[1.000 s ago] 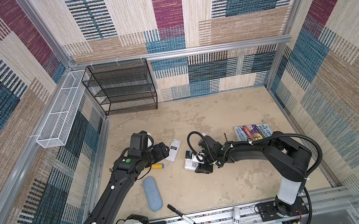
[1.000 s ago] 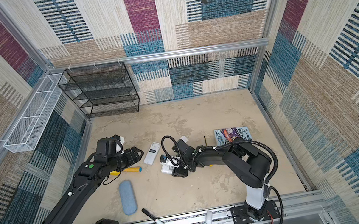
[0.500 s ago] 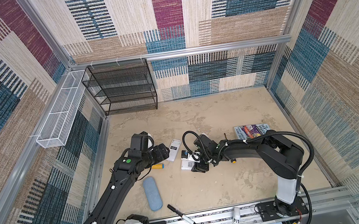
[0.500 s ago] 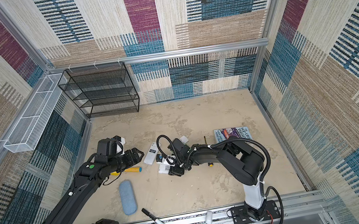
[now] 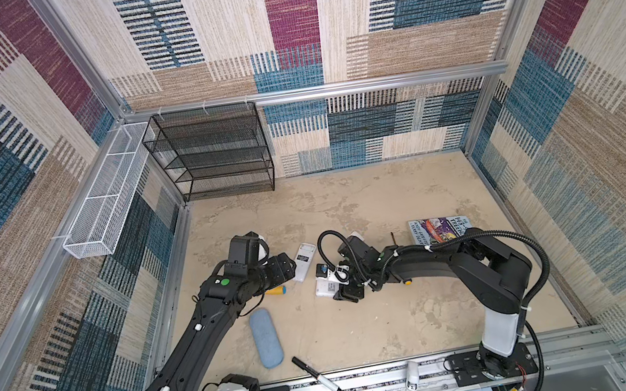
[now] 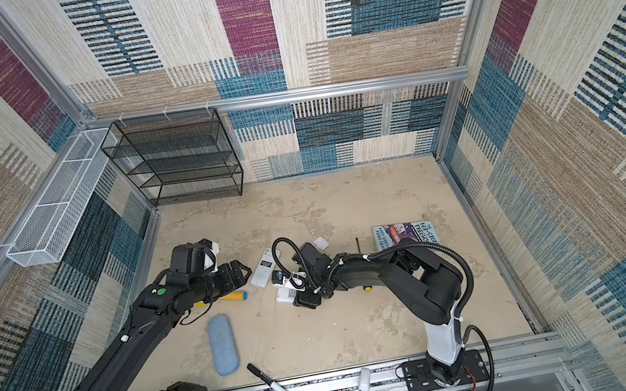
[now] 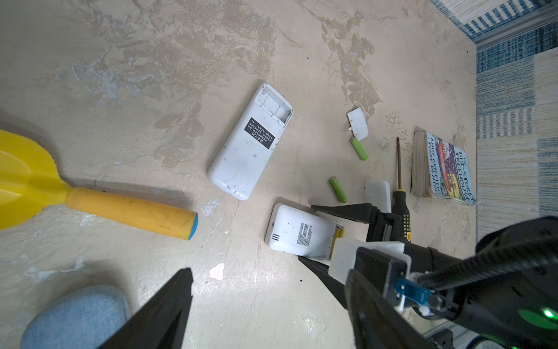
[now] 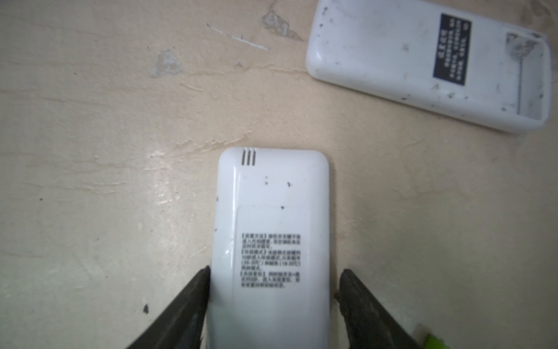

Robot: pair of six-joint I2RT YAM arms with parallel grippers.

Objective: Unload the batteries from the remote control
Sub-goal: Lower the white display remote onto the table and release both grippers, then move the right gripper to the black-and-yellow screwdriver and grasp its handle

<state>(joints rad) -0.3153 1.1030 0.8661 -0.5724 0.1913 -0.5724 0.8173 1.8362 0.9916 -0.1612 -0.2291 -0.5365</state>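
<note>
The book (image 7: 450, 172) cover reads "STOREY TREEHOUSE" and "ANDY GRIFFITHS". The black label (image 7: 259, 137) on the long remote (image 7: 238, 169) and the print (image 8: 270, 260) on the short remote (image 8: 271, 193) are too small to read.

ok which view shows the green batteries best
Left wrist: both green batteries lie in plain sight, apart. Right wrist catches only a green sliver at its edge, likely one; in both top views they are too small to make out.

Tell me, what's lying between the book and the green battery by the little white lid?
A screwdriver lies between the book and that green battery, shown in the left wrist view.
</note>
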